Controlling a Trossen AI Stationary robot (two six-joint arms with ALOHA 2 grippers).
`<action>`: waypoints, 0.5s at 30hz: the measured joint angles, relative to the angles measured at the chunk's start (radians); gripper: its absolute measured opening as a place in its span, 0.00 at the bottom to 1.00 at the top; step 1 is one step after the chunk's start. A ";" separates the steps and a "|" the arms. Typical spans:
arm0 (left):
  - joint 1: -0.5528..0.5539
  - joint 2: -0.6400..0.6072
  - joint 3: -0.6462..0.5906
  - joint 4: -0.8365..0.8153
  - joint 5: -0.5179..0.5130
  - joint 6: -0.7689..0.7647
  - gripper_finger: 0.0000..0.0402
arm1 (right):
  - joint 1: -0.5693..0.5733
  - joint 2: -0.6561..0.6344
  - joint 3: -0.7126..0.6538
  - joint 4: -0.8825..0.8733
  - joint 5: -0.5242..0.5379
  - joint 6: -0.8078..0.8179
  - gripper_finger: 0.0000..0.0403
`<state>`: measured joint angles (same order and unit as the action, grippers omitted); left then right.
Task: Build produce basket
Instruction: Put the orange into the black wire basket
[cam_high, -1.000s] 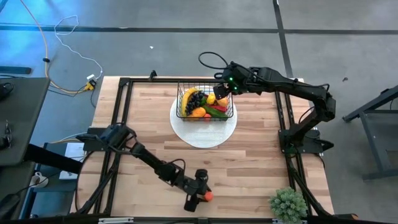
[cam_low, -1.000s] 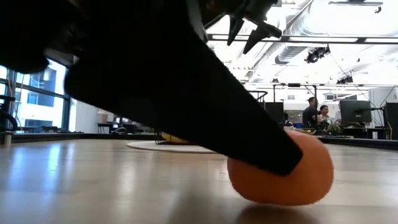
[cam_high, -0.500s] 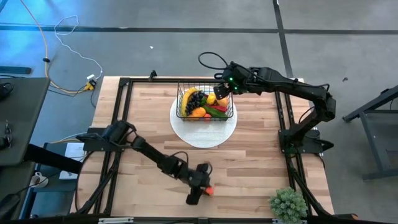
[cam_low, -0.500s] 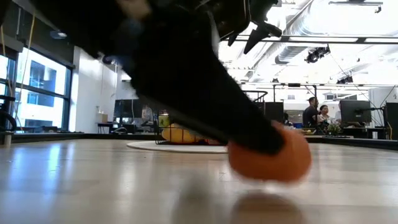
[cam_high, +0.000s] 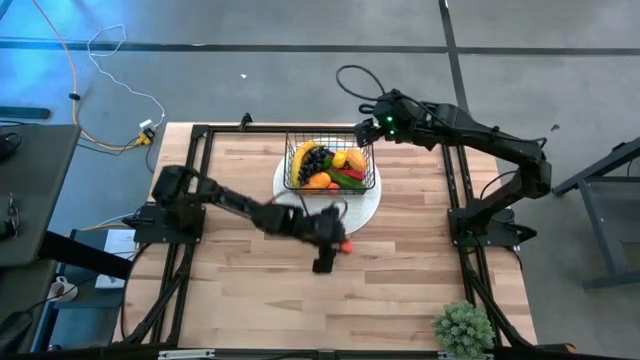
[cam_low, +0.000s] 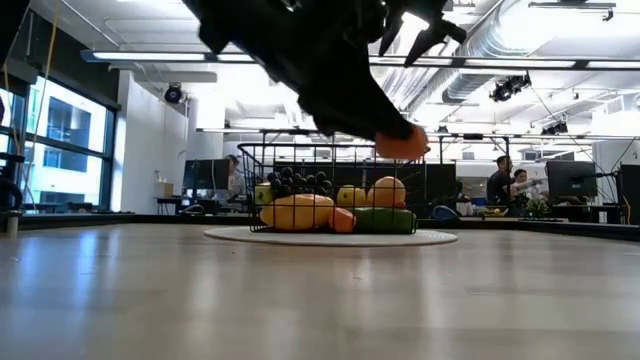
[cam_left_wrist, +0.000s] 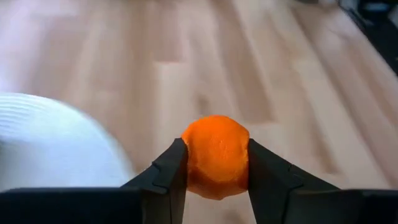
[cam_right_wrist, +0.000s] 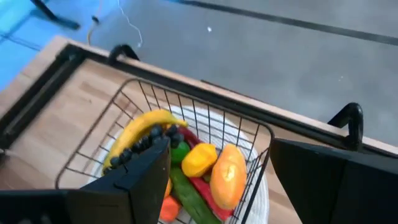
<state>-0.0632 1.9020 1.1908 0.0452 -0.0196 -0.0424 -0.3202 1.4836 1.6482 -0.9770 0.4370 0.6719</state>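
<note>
High view: the left gripper (cam_high: 338, 247) holds an orange (cam_high: 346, 246) just off the disc (cam_high: 368, 210), near the basket (cam_high: 331, 166); carry it high enough to clear the rim.

Low view: the orange hangs above the table.

Left wrist view: fingers (cam_left_wrist: 169, 171) pinch it.

Right wrist view: right gripper (cam_right_wrist: 217, 180), wide and empty, hovers over the basket.

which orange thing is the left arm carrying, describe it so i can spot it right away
Start at the white disc in the middle of the table, where the basket sits. Just off the disc's near edge, the left gripper is shut on a small round orange fruit. Unlike the other produce, it is outside the basket, held off the table between two dark fingers.
</note>
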 joint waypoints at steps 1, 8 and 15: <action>0.026 -0.014 0.000 -0.007 0.000 0.013 0.29 | -0.001 -0.007 0.000 0.001 0.002 0.001 0.63; 0.213 -0.103 0.000 -0.032 0.000 0.095 0.29 | -0.001 -0.051 0.000 0.002 0.034 0.001 0.63; 0.378 -0.159 0.000 -0.042 0.017 0.157 0.29 | -0.001 -0.051 0.000 -0.001 0.035 0.020 0.63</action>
<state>0.3153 1.7429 1.1908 0.0029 -0.0031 0.1142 -0.3210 1.4322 1.6482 -0.9779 0.4725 0.6915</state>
